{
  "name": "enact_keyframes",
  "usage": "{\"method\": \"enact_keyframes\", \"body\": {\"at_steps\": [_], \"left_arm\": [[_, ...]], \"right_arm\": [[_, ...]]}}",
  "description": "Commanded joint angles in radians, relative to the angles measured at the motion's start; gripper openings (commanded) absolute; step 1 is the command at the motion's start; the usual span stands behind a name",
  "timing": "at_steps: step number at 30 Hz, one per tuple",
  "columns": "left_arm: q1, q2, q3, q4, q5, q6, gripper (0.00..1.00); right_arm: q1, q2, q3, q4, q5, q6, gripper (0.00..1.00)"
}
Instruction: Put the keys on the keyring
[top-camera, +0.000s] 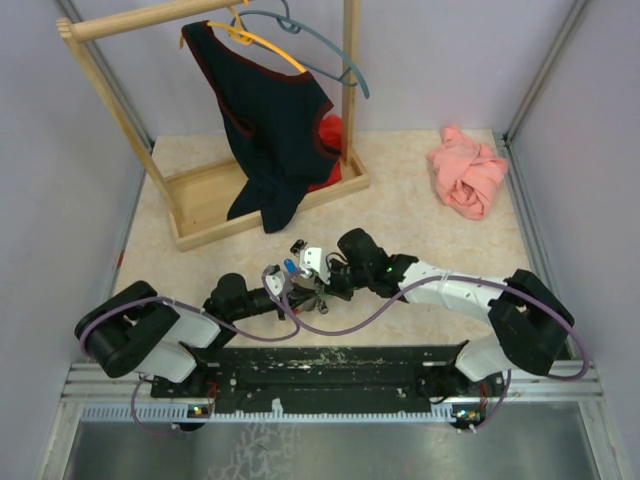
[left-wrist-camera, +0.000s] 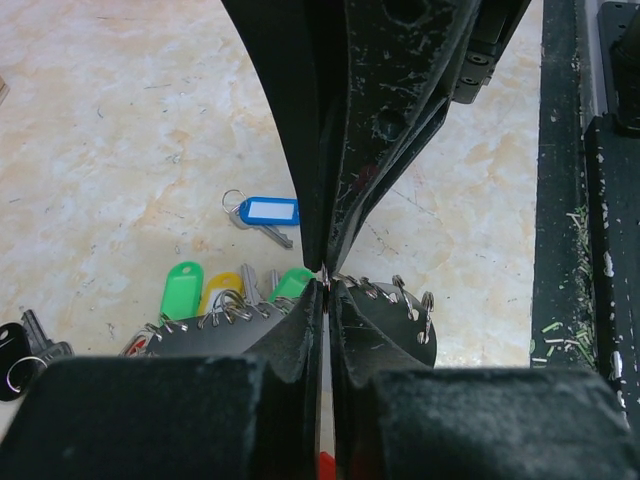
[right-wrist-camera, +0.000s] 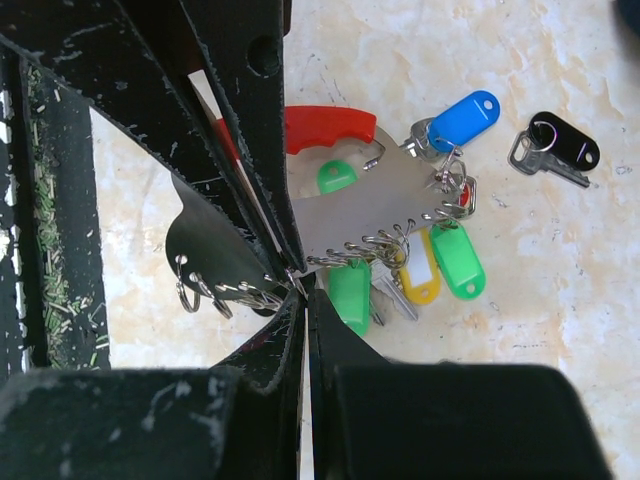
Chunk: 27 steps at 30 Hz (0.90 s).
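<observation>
Mottled beige tabletop (left-wrist-camera: 120, 120) holds plastic-tagged keys (right-wrist-camera: 420, 272), while left jaws and right jaws pinch the thin ring-edged steel keyring (right-wrist-camera: 350, 210).

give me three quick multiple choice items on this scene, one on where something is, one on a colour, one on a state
1. Where does the pink cloth lie?
A on the wooden rack
B at the far right corner of the table
C between the arm bases

2. In the right wrist view, what colour is the tag of the lone key right of the blue-tagged key?
A black
B yellow
C white

3. How do the jaws of the right gripper stand?
A wide open
B out of view
C closed

Answers:
1 B, it lies crumpled beside the right wall.
2 A, its plastic head is plainly black.
3 C, they come together at the edge of the ringed metal plate.
</observation>
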Motion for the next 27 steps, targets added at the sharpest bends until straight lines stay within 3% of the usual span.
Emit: {"method": "enact_keyframes", "body": {"at_steps": [1,17,23,27], "left_arm": [[0.002,0.014,0.02,-0.013,0.003,0.002,0.07],[0.002,0.019,0.029,-0.025,-0.006,-0.001,0.11],[0.003,0.02,0.032,-0.029,0.0,-0.001,0.01],[0.002,0.018,0.028,-0.024,-0.004,0.0,0.01]], "right_arm": [[0.016,-0.06,0.067,0.04,-0.002,0.0,0.0],[0.019,-0.074,0.068,0.049,-0.006,0.0,0.0],[0.021,-0.076,0.067,0.05,-0.014,0.003,0.0],[0.021,-0.084,0.061,0.05,0.007,0.029,0.0]]}}
